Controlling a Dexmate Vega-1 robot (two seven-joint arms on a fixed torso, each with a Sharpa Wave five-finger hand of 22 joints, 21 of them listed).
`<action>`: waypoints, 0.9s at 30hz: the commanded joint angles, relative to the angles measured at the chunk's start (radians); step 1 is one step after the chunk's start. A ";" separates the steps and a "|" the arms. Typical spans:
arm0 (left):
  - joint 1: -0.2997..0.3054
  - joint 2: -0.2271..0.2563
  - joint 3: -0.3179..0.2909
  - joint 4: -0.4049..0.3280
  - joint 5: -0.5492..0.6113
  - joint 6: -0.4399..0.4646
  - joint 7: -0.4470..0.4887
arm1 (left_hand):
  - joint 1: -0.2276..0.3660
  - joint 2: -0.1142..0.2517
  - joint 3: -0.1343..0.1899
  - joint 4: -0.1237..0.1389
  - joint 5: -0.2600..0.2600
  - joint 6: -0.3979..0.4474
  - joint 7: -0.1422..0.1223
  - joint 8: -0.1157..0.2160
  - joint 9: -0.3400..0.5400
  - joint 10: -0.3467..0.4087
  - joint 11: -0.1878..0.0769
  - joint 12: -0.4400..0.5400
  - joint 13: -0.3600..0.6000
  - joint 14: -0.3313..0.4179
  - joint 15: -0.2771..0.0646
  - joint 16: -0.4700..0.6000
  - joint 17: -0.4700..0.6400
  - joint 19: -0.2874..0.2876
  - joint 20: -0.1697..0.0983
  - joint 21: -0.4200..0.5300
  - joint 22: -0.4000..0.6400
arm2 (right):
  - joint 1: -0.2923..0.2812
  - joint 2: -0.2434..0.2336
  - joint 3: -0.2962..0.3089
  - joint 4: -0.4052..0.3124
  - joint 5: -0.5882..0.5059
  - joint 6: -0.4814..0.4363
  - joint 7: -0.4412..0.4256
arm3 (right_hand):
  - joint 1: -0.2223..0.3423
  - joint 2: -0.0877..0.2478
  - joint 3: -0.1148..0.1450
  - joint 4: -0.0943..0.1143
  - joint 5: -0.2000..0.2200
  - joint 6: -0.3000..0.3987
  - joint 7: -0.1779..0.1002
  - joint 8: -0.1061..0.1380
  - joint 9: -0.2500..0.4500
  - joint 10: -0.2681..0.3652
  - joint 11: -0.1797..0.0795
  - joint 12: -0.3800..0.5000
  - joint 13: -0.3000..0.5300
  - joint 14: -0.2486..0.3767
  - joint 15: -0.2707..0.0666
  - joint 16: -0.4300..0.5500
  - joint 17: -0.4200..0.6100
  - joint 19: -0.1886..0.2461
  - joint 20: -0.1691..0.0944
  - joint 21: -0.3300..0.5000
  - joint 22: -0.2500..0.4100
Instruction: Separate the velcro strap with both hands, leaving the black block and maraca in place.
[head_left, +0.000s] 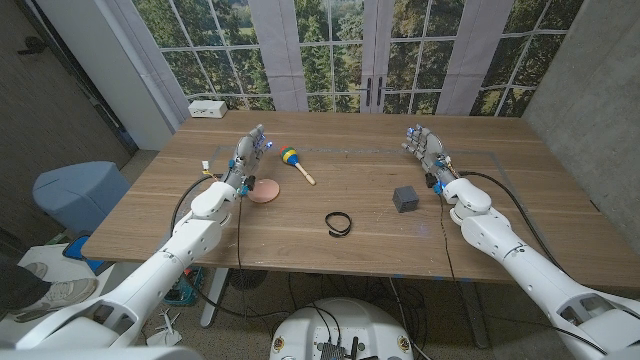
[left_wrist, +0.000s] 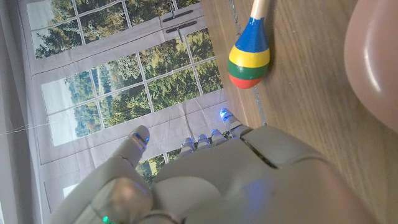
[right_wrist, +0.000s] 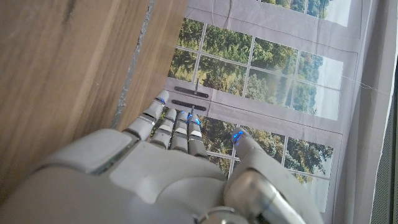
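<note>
Lying near the middle of the wooden table (head_left: 520, 190), toward its near edge, the velcro strap (head_left: 339, 223) forms a small black loop, well apart from both hands. The left hand (head_left: 247, 152) stands far-left of it, fingers extended close together and holding nothing, just beside a pink disc (head_left: 265, 190). The maraca (head_left: 295, 162) lies right of that hand, its striped head toward the far side. The right hand (head_left: 426, 150) stands at the far right, fingers straight, side by side, empty. The black block (head_left: 405, 198) sits between strap and right hand.
</note>
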 joint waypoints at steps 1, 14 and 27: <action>0.023 0.026 -0.010 -0.036 0.044 -0.026 0.039 | 0.006 0.060 0.007 -0.006 0.003 -0.002 -0.003 0.005 0.005 -0.048 -0.006 0.010 0.005 -0.044 -0.014 0.005 0.005 0.000 -0.039 0.005 0.003 | 0.017 0.017 -0.015 0.009 -0.026 0.008 -0.022 | 0.003 0.015 0.005 -0.002 0.005 0.008 0.001 0.005 0.003 0.008 0.002 0.006 0.000 0.006 -0.013 0.009 0.003 0.010 -0.004 0.002 0.003; 0.037 0.048 0.003 -0.070 0.116 -0.022 0.091 | 0.008 0.041 -0.001 -0.046 -0.005 0.052 -0.034 0.018 0.006 -0.002 -0.004 0.024 0.004 0.016 0.003 0.018 0.003 0.044 -0.005 0.003 0.004 | 0.002 0.021 -0.015 0.003 -0.033 0.016 -0.041 | 0.005 0.010 0.001 -0.016 0.001 0.016 0.013 0.006 0.003 0.024 0.015 0.011 -0.007 0.022 0.023 0.017 -0.005 0.025 0.025 -0.006 0.004; 0.059 0.114 0.042 -0.184 0.393 0.009 0.257 | 0.026 0.021 -0.009 -0.135 -0.023 0.163 -0.053 0.028 0.008 0.090 0.000 0.040 0.005 0.120 0.029 0.022 0.002 0.125 0.046 0.004 0.006 | -0.035 0.008 -0.001 -0.039 -0.046 0.029 -0.084 | 0.030 -0.005 0.001 -0.067 -0.003 0.044 0.052 0.011 0.003 0.052 0.044 0.016 -0.016 0.065 0.070 0.030 -0.024 0.070 0.068 -0.010 0.006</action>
